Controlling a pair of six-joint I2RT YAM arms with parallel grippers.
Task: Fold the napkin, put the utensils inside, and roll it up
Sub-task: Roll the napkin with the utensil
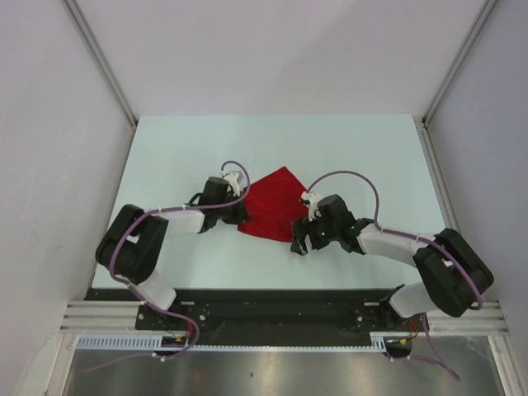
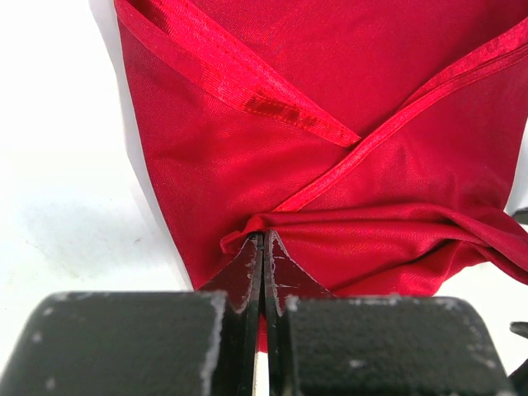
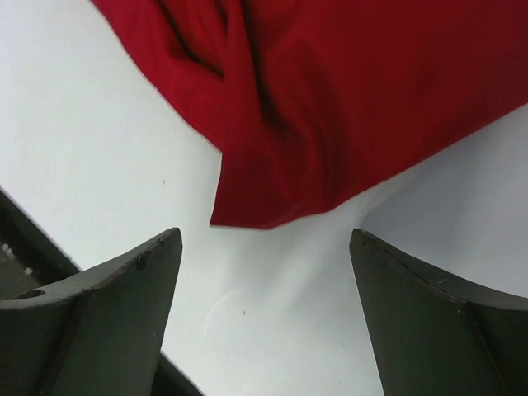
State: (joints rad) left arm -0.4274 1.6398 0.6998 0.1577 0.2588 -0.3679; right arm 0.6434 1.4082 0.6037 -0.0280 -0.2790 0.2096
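Note:
The red napkin (image 1: 272,206) lies folded and bunched on the table between the two arms. My left gripper (image 1: 241,216) is shut on the napkin's near left edge; in the left wrist view (image 2: 264,241) the jaws stand closed with a pinch of the red cloth (image 2: 330,132) between their tips. My right gripper (image 1: 299,244) is open and empty, just near the napkin's right corner (image 3: 247,216), with bare table between its fingers (image 3: 132,285). The orange utensil is out of view.
The pale table (image 1: 363,157) is bounded by white walls at the left, back and right. The black rail (image 1: 272,301) with the arm bases runs along the near edge.

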